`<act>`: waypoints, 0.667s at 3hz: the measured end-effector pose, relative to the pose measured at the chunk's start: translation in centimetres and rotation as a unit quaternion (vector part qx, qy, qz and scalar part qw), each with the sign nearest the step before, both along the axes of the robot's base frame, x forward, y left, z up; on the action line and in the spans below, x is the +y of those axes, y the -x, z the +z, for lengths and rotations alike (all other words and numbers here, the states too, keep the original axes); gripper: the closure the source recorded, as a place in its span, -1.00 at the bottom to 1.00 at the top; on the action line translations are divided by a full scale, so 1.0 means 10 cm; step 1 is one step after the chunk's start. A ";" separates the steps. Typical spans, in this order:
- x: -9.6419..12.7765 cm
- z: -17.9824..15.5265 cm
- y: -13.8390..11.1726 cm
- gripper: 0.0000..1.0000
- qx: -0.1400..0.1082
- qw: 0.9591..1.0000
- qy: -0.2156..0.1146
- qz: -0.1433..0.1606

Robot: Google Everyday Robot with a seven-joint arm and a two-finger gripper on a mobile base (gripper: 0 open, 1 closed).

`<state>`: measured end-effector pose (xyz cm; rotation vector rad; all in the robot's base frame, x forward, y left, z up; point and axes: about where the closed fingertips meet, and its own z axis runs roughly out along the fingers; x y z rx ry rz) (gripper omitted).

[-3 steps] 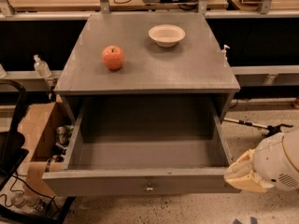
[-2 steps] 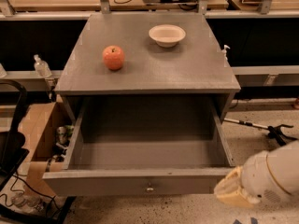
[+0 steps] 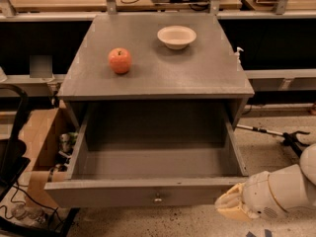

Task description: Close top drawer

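The one top drawer (image 3: 113,195) stands wide open, reaching toward the near side from the grey cabinet (image 3: 197,78). One small knob (image 3: 158,198) sits at the centre of its front. The gripper (image 3: 231,207) hangs at the front's near right corner, its fingers pressed together. On the cabinet top sit one apple (image 3: 120,60) on the left and one bowl (image 3: 177,36) farther right.

The top drawer (image 3: 113,194) is deep grey like the cabinet top (image 3: 197,73), which bears an orange-red apple (image 3: 120,60) and a cream bowl (image 3: 176,36), while the cream-and-white gripper (image 3: 229,209) by the drawer's front right corner shows against beige, dark-speckled floor (image 3: 163,224).
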<state>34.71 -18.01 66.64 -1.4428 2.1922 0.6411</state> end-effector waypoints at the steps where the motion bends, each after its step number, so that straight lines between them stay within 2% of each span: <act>1: 0.05 -0.15 -0.36 1.00 -0.045 0.999 -0.010 0.014; 2: 0.05 -0.18 -0.44 1.00 -0.052 0.998 -0.011 0.015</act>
